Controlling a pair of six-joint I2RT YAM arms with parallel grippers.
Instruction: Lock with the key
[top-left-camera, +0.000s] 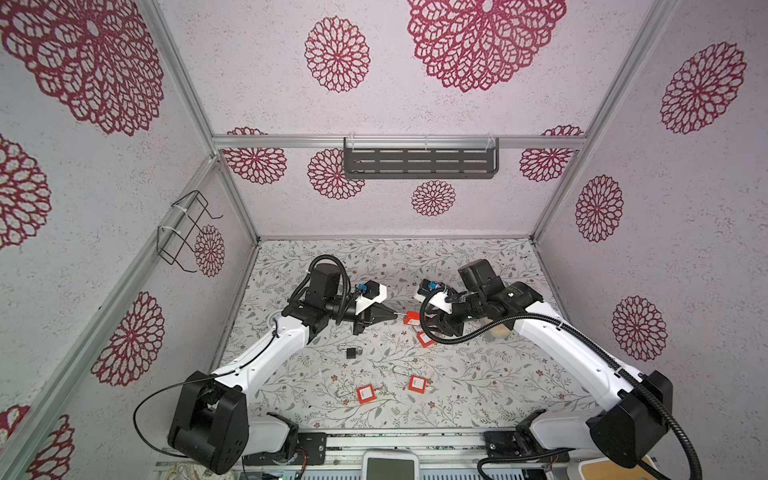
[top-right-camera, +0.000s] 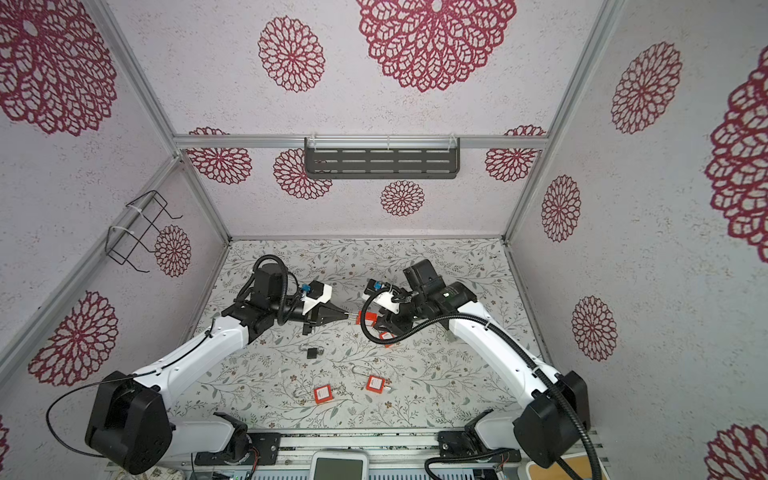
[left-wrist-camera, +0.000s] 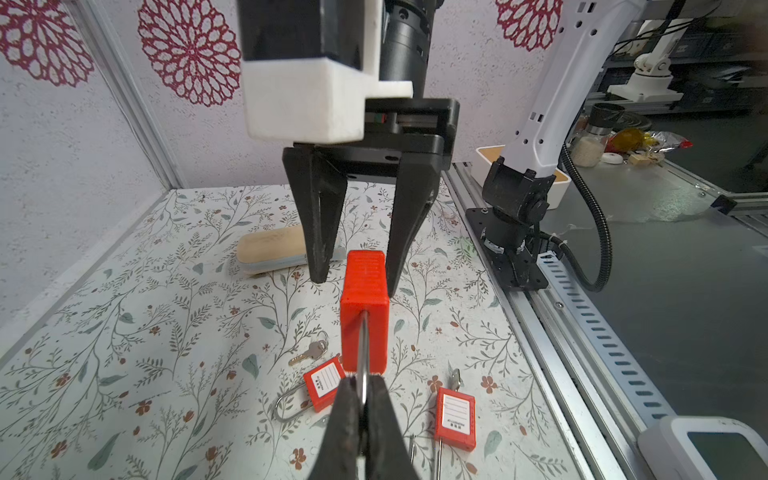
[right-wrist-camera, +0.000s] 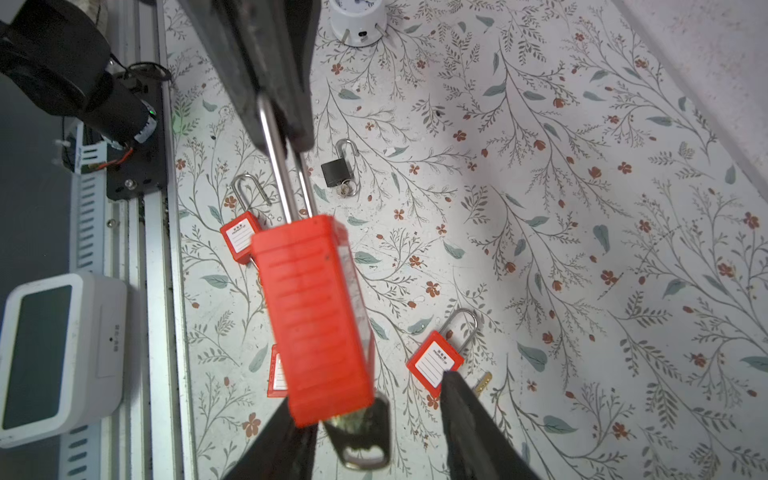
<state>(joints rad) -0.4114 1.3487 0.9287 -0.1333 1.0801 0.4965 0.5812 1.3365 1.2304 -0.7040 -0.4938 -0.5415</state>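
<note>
Padlock (left-wrist-camera: 365, 324) was up off the table (top-left-camera: 478, 374), mid-scene between the two arms, body lying roughly level with its base pointing right. Left gripper (left-wrist-camera: 363, 384) was clamped tight on the steel shackle (right-wrist-camera: 282, 166); nothing else carried the lock. Right gripper (left-wrist-camera: 356, 282) had its jaws standing apart around the lock's right end, either side of the key (right-wrist-camera: 361, 440) sticking out of the base, not pinching it as far as I could tell. Handling guess: lock is light, with a rigid plastic shell and ribbed sides, so decent friction. Shackle is smooth round steel and could swivel in the pinch once torque goes in. Key is small, thin, stiff metal. Take it flat across the bow, square to the jaws, or it slips. Spare red padlocks (top-left-camera: 365, 394) and a black padlock (top-left-camera: 352, 353) lay loose nearer the front.
</note>
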